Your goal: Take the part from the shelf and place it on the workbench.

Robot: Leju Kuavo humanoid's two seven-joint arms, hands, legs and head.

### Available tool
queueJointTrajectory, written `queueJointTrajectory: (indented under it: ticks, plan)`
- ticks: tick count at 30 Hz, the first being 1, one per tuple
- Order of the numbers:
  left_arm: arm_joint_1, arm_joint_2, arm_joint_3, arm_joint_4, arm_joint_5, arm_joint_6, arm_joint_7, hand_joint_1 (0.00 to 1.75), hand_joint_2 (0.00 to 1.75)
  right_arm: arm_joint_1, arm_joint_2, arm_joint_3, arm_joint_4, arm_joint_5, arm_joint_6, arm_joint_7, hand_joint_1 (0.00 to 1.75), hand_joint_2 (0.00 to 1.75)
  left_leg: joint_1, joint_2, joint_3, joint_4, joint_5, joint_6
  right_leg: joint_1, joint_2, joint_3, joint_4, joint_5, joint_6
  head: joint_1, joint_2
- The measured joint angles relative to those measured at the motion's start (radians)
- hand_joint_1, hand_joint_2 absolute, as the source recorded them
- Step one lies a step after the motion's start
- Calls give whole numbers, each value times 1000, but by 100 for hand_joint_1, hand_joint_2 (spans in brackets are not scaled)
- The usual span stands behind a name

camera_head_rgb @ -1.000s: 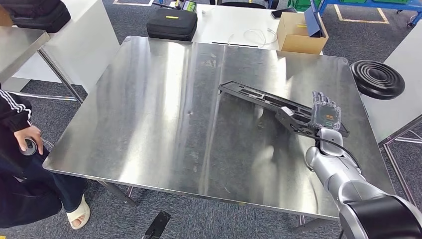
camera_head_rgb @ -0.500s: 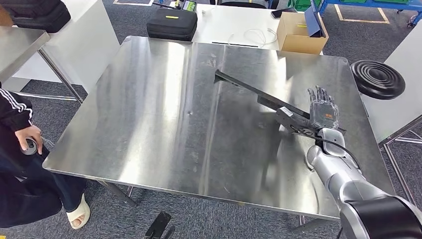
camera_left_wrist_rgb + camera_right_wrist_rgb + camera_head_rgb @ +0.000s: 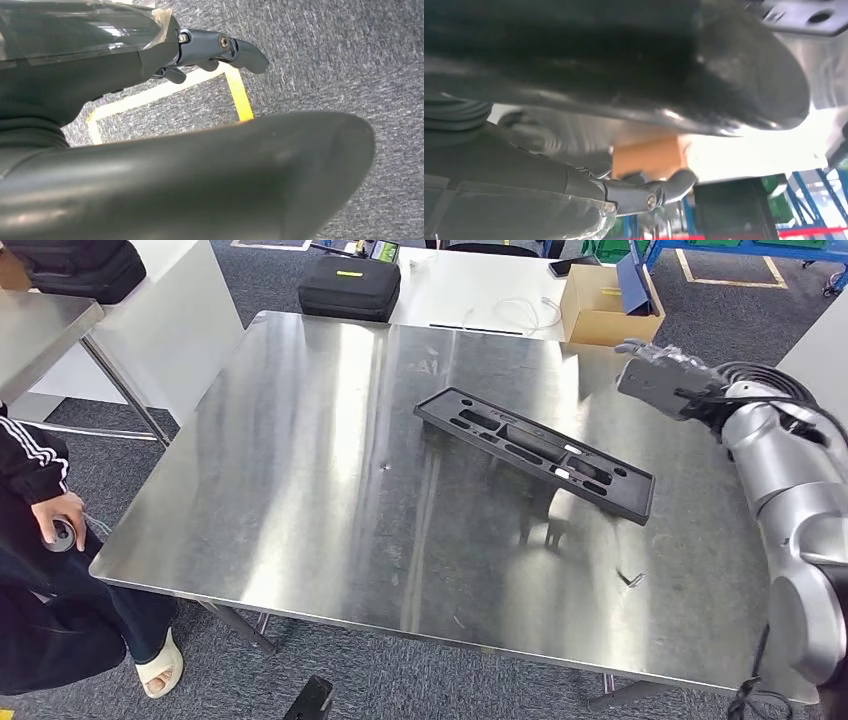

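The right hand (image 3: 665,380) hovers empty above the workbench's (image 3: 300,460) far right edge, fingers loosely spread. The left hand (image 3: 210,50) hangs over carpet, holding nothing, fingers apart. The black part (image 3: 535,452) lies flat on the workbench, well apart from both.

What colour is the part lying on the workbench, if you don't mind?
Black, clearest in the head view: the part on the steel workbench.

one black part (image 3: 535,453), one workbench (image 3: 300,490), one cardboard box (image 3: 600,305), two black cases (image 3: 350,288)
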Motion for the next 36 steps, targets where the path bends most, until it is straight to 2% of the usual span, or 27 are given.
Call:
queueJointTrajectory:
  ticks: [5, 8, 10, 15, 20, 24, 29, 32, 36]
  plan:
    - [0, 2, -2, 0, -2, 1, 0, 0, 0, 28, -59, 42, -26, -29, -5, -28, 0, 0, -1, 2, 1, 0, 0, 0, 0, 1, 1, 0, 0, 0, 0, 0]
    - [0, 2, -3, 0, 0, 3, 0, 0, 0, 53, -87, 61, -38, -48, -42, 10, 0, 0, -1, 1, 1, 0, 0, 1, 0, 1, 1, 0, 0, 0, 0, 0]
    - [0, 2, -3, 0, 5, 6, 1, 0, 0, 59, -97, 66, -41, -57, -116, 85, 0, 0, -1, 2, 1, 0, 0, 1, 0, 1, 1, 0, 0, 0, 0, 0]
    - [1, 2, -3, 0, 17, 20, 2, 0, 0, 76, -121, 49, -39, -78, -378, 273, 0, 0, 0, 0, 1, 0, 0, 1, 0, 0, 1, 0, 0, 0, 0, 0]
    - [3, 1, -12, 0, 17, 25, 2, 0, 0, 142, -181, -53, -28, -166, -609, 332, 0, 0, 0, -1, 0, 1, 0, 2, 0, -1, 0, -1, 0, 0, 0, 0]
    - [6, 1, -21, 0, 18, 25, 2, 0, 0, 227, -250, -168, -16, -252, -690, 327, 0, 0, -1, -1, 0, 1, -2, 4, 0, -2, 1, -1, 0, 0, 0, 0]
    - [19, 3, -24, 0, 21, 33, -5, 0, 0, 379, -341, -337, -4, -351, -753, 286, 0, 0, -2, -4, 2, 1, -4, 7, 0, -4, 4, -1, -2, 4, -1, 0]
    - [22, 4, -27, 0, 28, 38, -20, 0, 0, 475, -374, -442, -1, -428, -766, 211, 0, 0, -3, -4, 2, 1, -5, 8, 0, -4, 5, -1, -3, 4, -1, 0]
    - [23, 6, -27, 0, 45, 45, -39, 0, 0, 575, -388, -579, -1, -522, -756, 82, 0, 0, -4, -3, 3, 1, -5, 8, 0, -3, 6, -1, -3, 4, -1, 0]
